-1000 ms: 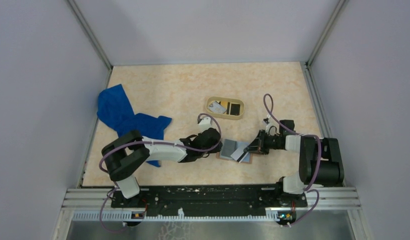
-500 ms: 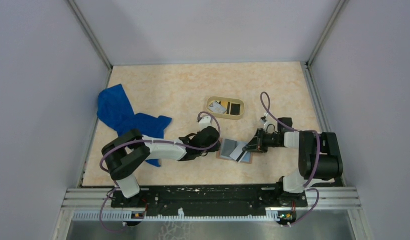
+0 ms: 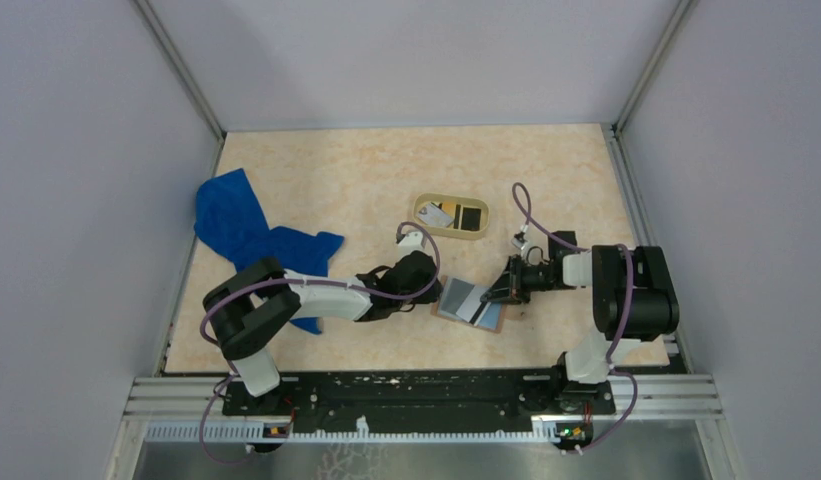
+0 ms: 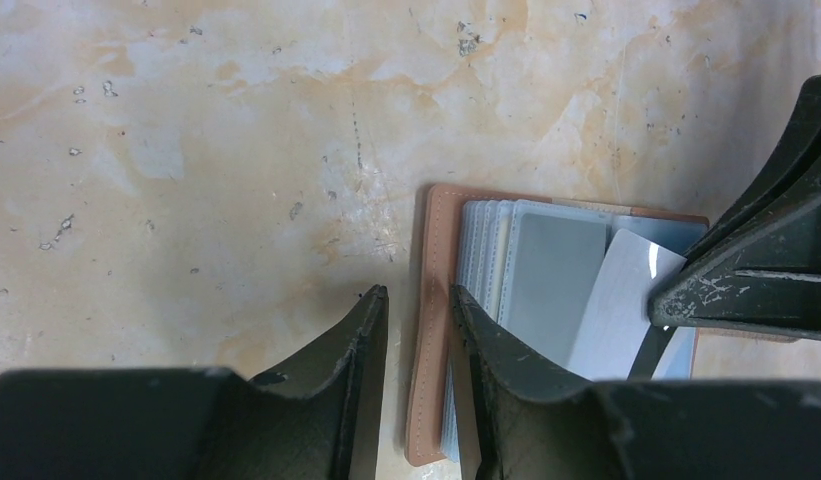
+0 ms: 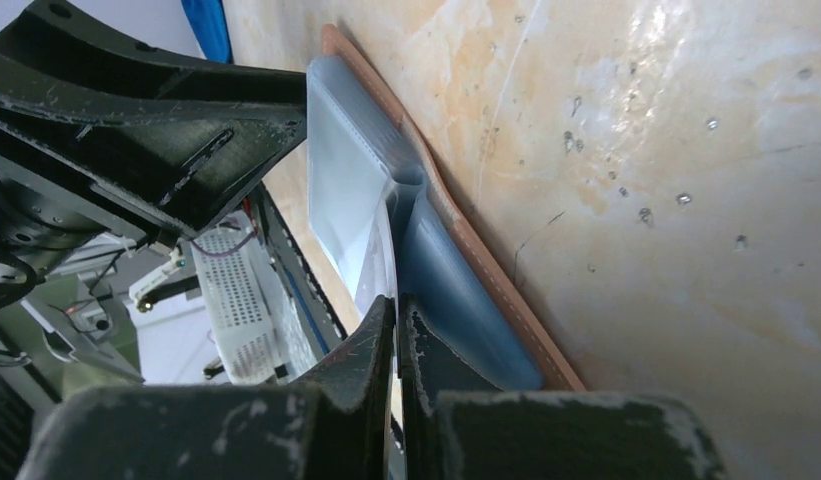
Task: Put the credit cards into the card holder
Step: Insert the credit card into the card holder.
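Note:
The card holder [image 3: 466, 304] lies open on the table, tan cover down and grey-blue sleeves up. My left gripper [image 3: 432, 292] stands over its left edge. Its jaws are partly apart and straddle the tan rim [image 4: 432, 330]; one finger rests on the sleeves and a gap shows beside the other. My right gripper [image 3: 500, 293] is shut on a white credit card [image 4: 614, 305], held edge-on between its fingers [image 5: 396, 318]. The card's far end lies slanted over the right sleeves. A black credit card [image 3: 471, 217] and a light one [image 3: 436, 213] lie in the oval tray.
The oval tan tray [image 3: 450, 231] sits just behind the holder. A crumpled blue cloth [image 3: 248, 232] lies at the left, partly under the left arm. Grey walls close in the table on three sides.
My right gripper has moved a little left and away from the bases, carrying the white card further over the holder. The left gripper has stayed at the holder's edge.

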`<state>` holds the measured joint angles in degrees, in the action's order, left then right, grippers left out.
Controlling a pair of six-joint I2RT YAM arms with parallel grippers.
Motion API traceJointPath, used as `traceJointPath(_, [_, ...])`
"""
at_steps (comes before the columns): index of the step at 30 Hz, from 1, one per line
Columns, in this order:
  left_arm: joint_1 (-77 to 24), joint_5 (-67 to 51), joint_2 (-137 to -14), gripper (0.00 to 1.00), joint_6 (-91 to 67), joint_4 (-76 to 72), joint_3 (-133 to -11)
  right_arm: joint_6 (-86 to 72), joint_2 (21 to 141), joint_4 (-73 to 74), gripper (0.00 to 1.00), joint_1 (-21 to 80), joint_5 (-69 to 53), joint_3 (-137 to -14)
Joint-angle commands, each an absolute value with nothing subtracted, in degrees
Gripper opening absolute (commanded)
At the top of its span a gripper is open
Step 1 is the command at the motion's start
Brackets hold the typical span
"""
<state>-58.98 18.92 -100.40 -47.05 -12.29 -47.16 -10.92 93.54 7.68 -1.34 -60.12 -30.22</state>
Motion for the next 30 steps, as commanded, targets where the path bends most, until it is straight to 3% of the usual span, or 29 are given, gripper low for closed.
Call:
traceJointPath(1, [-58.3, 17.1, -101.1, 0.36, -45.3, -11.3, -46.1, -9.3, 95.8, 11.3, 0.0, -0.9, -56.7, -33.2])
traceJointPath(11, [-58.0, 15.8, -101.3, 0.35, -43.9, -12.1, -46.8, -10.0, 96.9, 14.5, 0.0, -0.7, -52.2, -34.6])
traceJointPath(30, [-57.9, 13.1, -102.3, 0.35, -42.7, -13.9, -47.0, -8.2, 100.6, 15.0, 0.02, 3.3, -54.2, -38.7])
